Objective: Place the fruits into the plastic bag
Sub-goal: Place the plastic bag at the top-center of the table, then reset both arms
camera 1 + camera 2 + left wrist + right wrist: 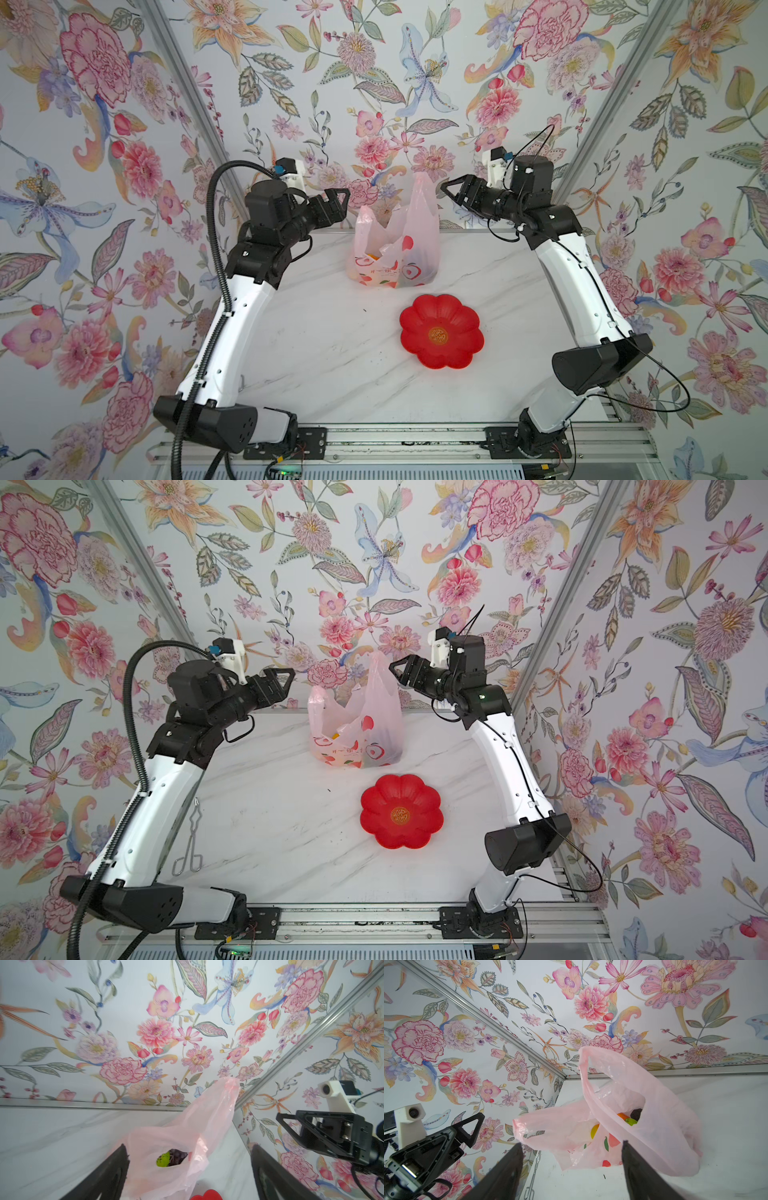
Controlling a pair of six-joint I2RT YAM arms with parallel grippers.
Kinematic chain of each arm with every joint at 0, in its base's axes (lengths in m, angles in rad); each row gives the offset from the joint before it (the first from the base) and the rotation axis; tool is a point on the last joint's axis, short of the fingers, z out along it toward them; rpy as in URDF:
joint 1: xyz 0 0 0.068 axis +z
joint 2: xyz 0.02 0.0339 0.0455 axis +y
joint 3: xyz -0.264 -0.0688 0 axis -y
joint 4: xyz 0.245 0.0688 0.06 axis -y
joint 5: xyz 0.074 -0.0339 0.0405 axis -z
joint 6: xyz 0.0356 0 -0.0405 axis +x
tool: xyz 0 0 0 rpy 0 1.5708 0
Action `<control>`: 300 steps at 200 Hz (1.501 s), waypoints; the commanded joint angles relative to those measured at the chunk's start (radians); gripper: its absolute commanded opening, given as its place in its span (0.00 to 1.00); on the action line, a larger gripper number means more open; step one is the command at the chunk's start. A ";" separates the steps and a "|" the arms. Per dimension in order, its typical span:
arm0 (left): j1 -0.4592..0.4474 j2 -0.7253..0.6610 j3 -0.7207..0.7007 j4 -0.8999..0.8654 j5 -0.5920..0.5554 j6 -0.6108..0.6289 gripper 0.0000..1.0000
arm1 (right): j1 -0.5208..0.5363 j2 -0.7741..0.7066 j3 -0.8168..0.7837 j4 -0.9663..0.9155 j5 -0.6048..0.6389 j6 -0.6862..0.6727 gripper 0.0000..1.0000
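1. Black jaws of the left gripper (341, 198) stand wide apart with nothing between them; it hangs in the air to the left of the thin translucent pink plastic bag (415, 237) with red fruit prints, level with the bag's shorter handle (365, 216) and clear of it
2. Jaws of the right gripper (445, 187) are parted too and hold nothing; it hovers to the right of the bag, just beside the tip of the taller handle (422, 187), with a gap between them
3. Pink bag sits upright with its mouth open on the white marble-patterned table (332, 365), both handles pointing up
4. Toy fruits (629, 1119) lie inside the bag: the left wrist view shows a green lime (163, 1160) touching the purple grapes (178, 1156); the right wrist view shows a green piece, an orange piece and a black one low in the bag
5. Red flower-shaped plastic dish (440, 316) with a gold emblem lies on the table in front of the bag, slightly right of it and apart
6. Metal tongs (189, 845) lie well away from the bag, at front left, in a top view
7. Floral wallpaper (374, 83) rises behind the bag
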 commanded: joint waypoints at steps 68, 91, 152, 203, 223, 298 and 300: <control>0.125 -0.296 -0.414 0.023 -0.358 0.080 0.99 | -0.237 -0.390 -0.460 0.132 0.213 -0.114 0.99; 0.130 -0.379 -0.570 0.135 -0.449 0.064 0.99 | -0.306 -0.572 -0.756 0.336 0.330 -0.147 0.99; 0.129 -0.566 -0.994 0.403 -0.656 0.074 0.99 | -0.319 -0.883 -1.546 0.999 0.551 -0.482 0.99; 0.130 -0.536 -1.182 0.622 -0.708 0.169 0.99 | -0.320 -0.723 -1.769 1.212 0.559 -0.527 0.99; 0.130 -0.516 -1.225 0.693 -0.745 0.218 0.99 | -0.322 -0.621 -1.819 1.328 0.571 -0.540 0.99; 0.130 -0.452 -1.318 0.883 -0.776 0.325 0.99 | -0.348 -0.321 -1.806 1.610 0.546 -0.529 0.99; 0.129 -0.448 -1.318 0.884 -0.777 0.329 0.99 | -0.348 -0.314 -1.804 1.612 0.543 -0.531 0.99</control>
